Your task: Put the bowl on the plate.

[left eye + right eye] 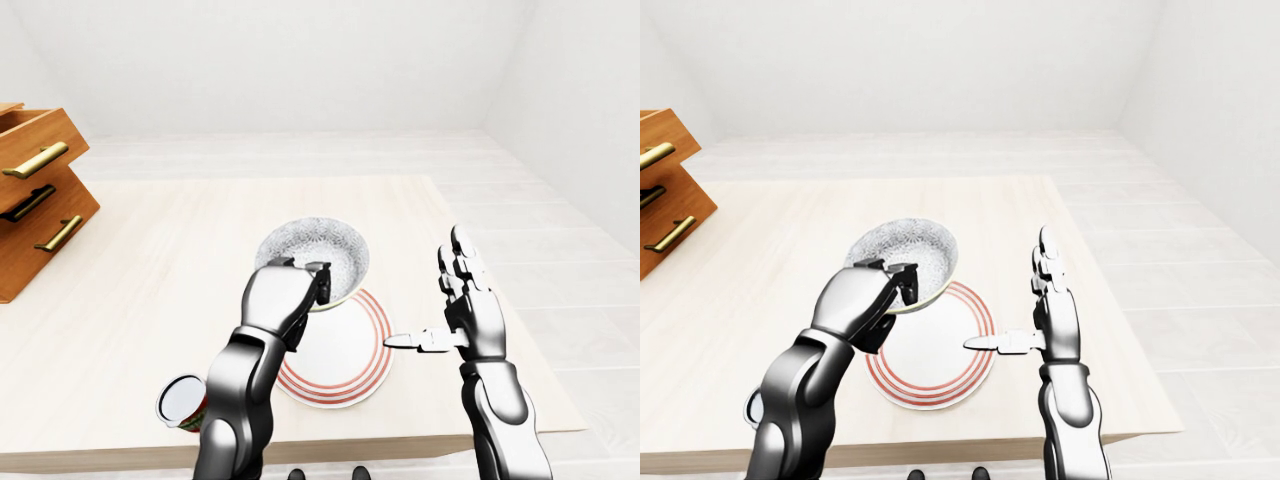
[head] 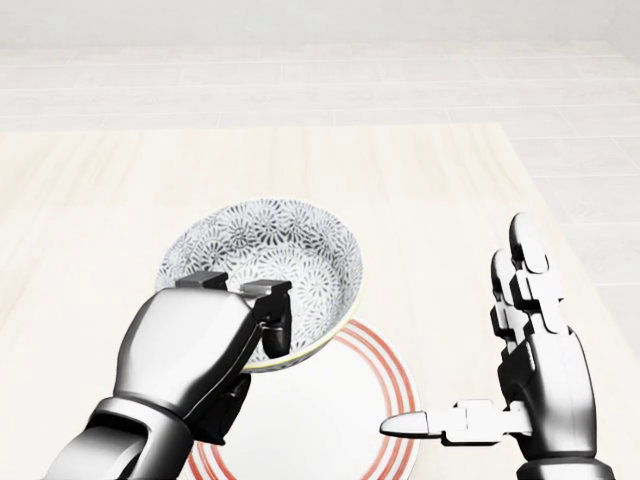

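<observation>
A patterned grey-and-white bowl (image 2: 272, 262) hangs tilted above the upper left part of the red-ringed white plate (image 2: 345, 420) in the head view. My left hand (image 2: 238, 300) is shut on the bowl's near rim, fingers hooked inside it. My right hand (image 2: 470, 350) stands open at the plate's right edge, thumb pointing left over the rim, holding nothing. The plate (image 1: 350, 350) lies on the pale wooden table (image 1: 150, 260), partly hidden by the bowl and my left arm.
A wooden drawer chest (image 1: 35, 195) with brass handles stands at the left of the left-eye view. A small red-and-white cup (image 1: 183, 400) sits near the table's bottom edge beside my left arm. The table's right edge (image 1: 480, 270) runs close past my right hand.
</observation>
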Tool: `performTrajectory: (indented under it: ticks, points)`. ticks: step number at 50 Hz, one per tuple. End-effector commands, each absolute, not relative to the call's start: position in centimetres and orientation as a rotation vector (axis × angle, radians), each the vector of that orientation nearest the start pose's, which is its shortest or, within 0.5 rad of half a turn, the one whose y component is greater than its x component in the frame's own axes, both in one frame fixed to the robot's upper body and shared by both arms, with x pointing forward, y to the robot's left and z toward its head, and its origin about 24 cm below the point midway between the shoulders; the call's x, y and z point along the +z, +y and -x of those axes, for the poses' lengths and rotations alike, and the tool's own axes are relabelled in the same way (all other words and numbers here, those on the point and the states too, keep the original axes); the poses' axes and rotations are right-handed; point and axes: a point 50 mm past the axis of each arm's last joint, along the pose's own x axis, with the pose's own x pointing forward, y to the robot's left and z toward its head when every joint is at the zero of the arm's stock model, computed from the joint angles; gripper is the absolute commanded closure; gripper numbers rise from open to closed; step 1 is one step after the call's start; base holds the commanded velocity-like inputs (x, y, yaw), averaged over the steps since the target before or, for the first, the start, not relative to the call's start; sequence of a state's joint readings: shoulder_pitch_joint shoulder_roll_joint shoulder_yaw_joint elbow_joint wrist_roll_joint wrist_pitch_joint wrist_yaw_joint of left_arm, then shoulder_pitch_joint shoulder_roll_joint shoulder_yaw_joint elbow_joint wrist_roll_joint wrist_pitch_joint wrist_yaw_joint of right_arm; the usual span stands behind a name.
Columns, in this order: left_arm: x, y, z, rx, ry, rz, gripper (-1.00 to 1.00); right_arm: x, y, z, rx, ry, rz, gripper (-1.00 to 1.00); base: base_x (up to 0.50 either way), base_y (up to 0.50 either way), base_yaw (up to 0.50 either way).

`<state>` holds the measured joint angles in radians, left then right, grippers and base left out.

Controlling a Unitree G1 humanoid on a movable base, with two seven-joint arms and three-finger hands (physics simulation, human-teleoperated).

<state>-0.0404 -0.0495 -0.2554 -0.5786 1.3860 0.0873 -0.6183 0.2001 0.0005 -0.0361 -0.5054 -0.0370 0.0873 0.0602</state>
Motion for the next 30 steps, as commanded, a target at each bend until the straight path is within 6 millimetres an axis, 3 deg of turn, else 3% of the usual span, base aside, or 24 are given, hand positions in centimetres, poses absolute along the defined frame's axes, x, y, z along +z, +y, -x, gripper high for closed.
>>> performTrajectory:
  ticks: [1,30]
  points:
    - [14.9,7.9,-22.3,-0.248,-0.24,-1.307,1.0,10.5,-16.7,-20.6,-0.038,-0.213,0.063,-1.0,0.0,0.0,0.0]
    - [13.2,5.8,-22.0,-0.329,-0.256,-1.296,1.0,10.6,-16.8,-20.7,-0.04,-0.219,0.069,-1.0,0.0,0.0,0.0]
